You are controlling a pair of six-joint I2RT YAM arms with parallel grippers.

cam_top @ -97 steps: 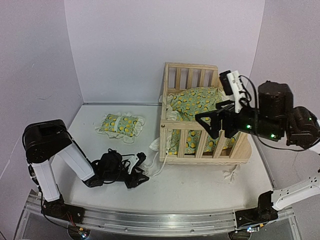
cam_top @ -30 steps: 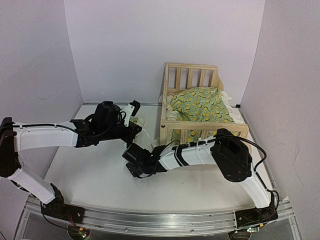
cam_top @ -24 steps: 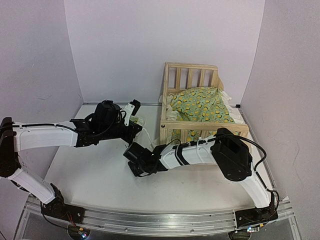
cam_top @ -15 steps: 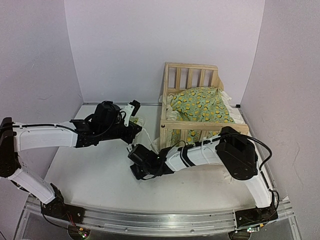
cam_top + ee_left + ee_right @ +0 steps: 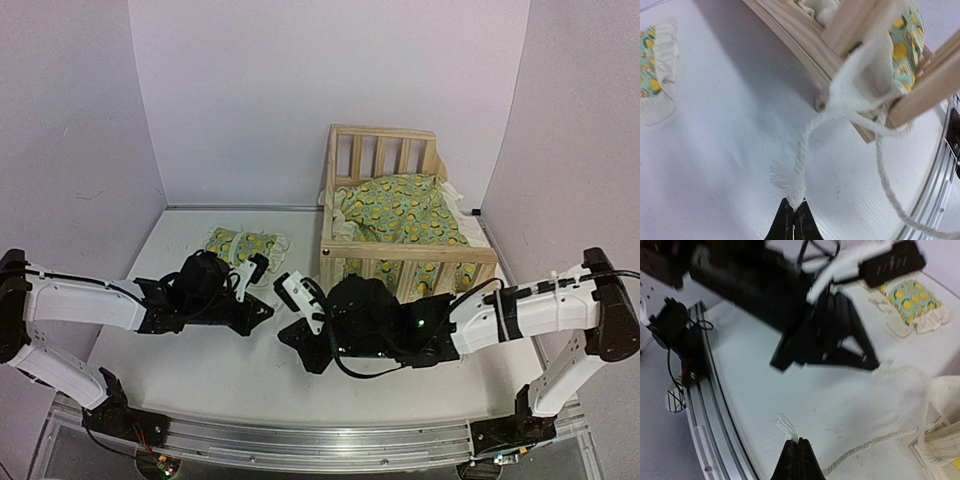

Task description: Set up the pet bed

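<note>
The pet bed (image 5: 410, 252) stands at the far right of the table (image 5: 150, 240), its tall slatted end to the back wall and its right side close to the right wall. The cushion (image 5: 400, 210) lies inside it. Seen from the left fingers, the frame's low edge runs ahead and to the right, and the cushion's ruffle bulges out between the slats. The small pillow (image 5: 240, 247) lies flat on the table, apart from the frame, ahead and to the left of those fingers.

A white cord (image 5: 802, 160) drops from the frame's corner and curves down to the left gripper (image 5: 794, 212). Its jaws are pressed together on the cord's frayed end, low over the table. The right gripper (image 5: 799, 447) is likewise fully closed. A frayed tuft pokes out at its tips, and the second cord (image 5: 865, 447) trails right toward the frame's corner.

Bare table lies between both pairs of fingers and the frame. The two grippers sit near each other at mid-table, the left arm's dark body just ahead of the right fingers. The aluminium rail (image 5: 715, 405) at the near edge runs close on the right fingers' left.
</note>
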